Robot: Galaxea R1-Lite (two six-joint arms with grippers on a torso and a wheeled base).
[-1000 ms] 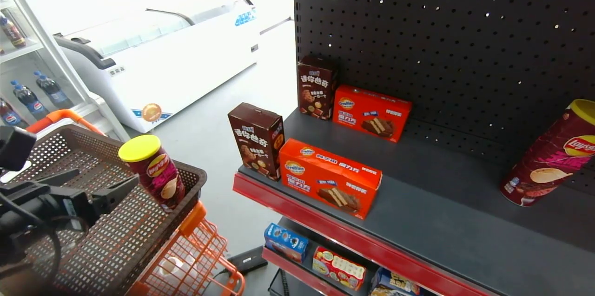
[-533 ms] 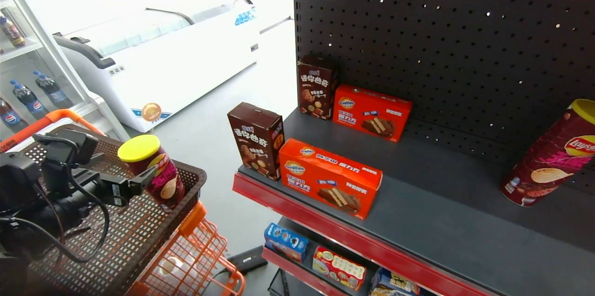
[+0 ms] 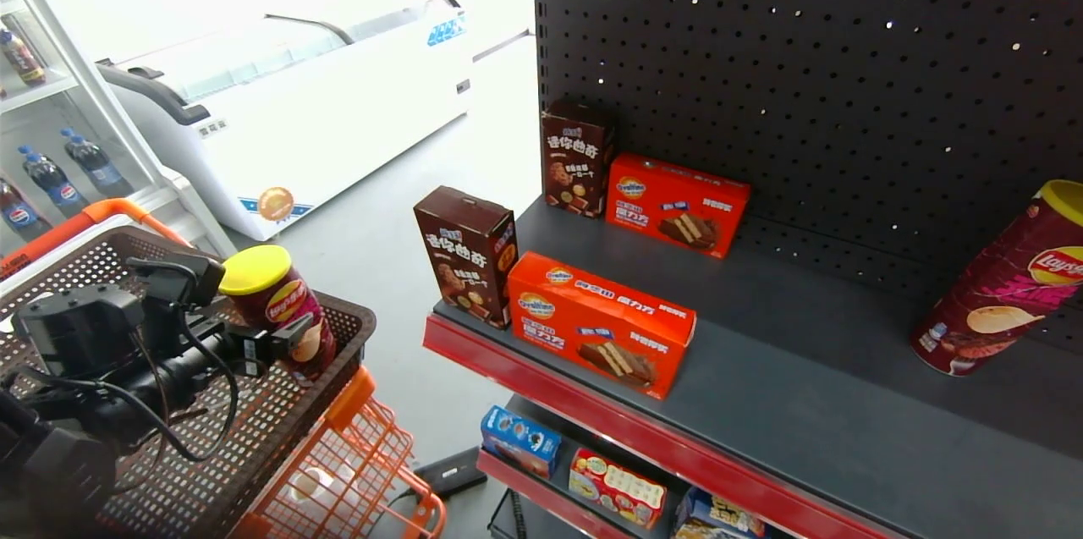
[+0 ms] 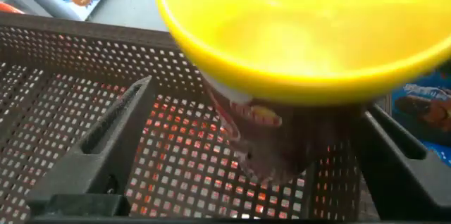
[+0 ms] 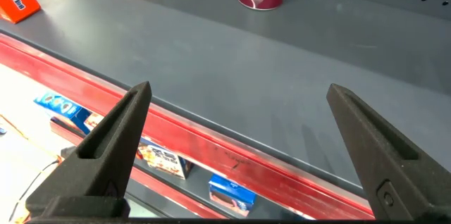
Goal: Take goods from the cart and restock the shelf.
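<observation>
While the can [image 3: 277, 306] stood upright in the cart basket [image 3: 360, 321], the left gripper [image 4: 257, 122] straddled it, fingers [image 4: 120, 132] apart, unclamped; the right gripper [image 5: 239, 104], likewise spread, faced the shelf [image 3: 804, 370], where a second can [image 3: 998, 294] stood; lifting and placing remained.

Lower left of the frame, you've got the chips can [image 3: 279, 310]: bright yellow lid, maroon body. The second can [image 3: 1007, 285] at the right edge matches it. The basket [image 3: 245, 437] is brown, dotted with holes, over the orange cart frame [image 3: 351, 399]. Mid-frame, an orange box [image 3: 601, 323] and a dark brown box [image 3: 465, 255]. The shelf [image 3: 829, 387] is dark grey with a red lip, and the pegboard [image 3: 804, 57] is black and hole-speckled.
</observation>
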